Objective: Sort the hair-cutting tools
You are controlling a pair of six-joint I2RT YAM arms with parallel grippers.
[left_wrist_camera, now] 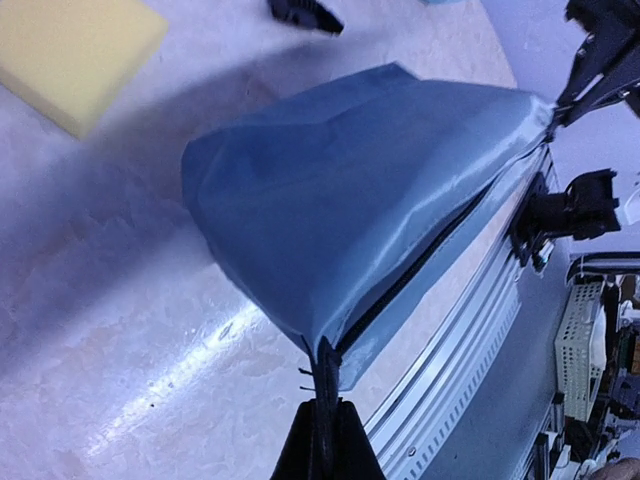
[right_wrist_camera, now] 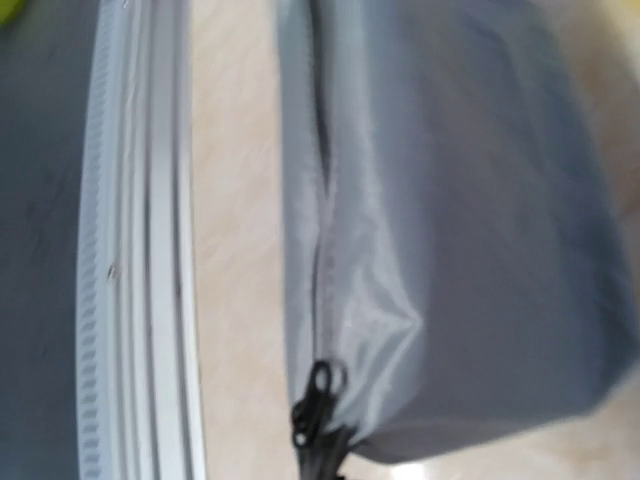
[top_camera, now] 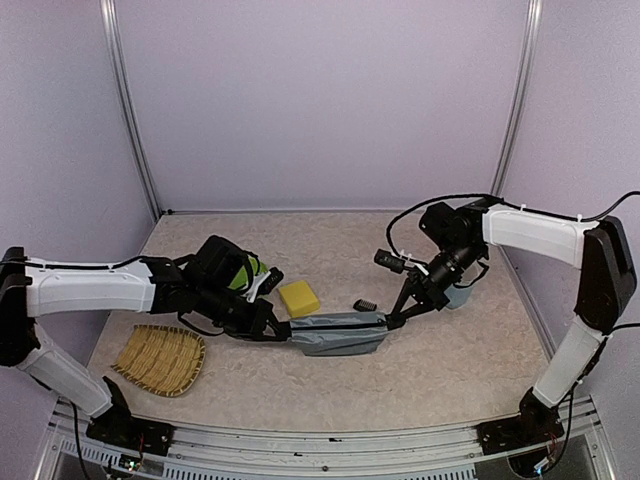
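A grey fabric pouch [top_camera: 335,334] lies stretched between my two grippers at the table's middle front. My left gripper [left_wrist_camera: 325,415] is shut on the tab at the pouch's [left_wrist_camera: 350,200] left end. At the right end, my right gripper [top_camera: 393,320] is shut at the black zipper pull [right_wrist_camera: 316,400], whose tab runs down out of the right wrist view. The zipper looks open along the pouch [right_wrist_camera: 450,200]. A tiny black clipper guard [top_camera: 365,304] lies on the table just behind the pouch, apart from both grippers. No other hair-cutting tool shows.
A yellow square sponge [top_camera: 299,298] sits behind the pouch's left end. A woven basket tray [top_camera: 160,358] rests at the front left. A green object [top_camera: 245,272] lies under the left arm, a pale blue one [top_camera: 458,296] beside the right arm. The metal rail [left_wrist_camera: 470,330] borders the near edge.
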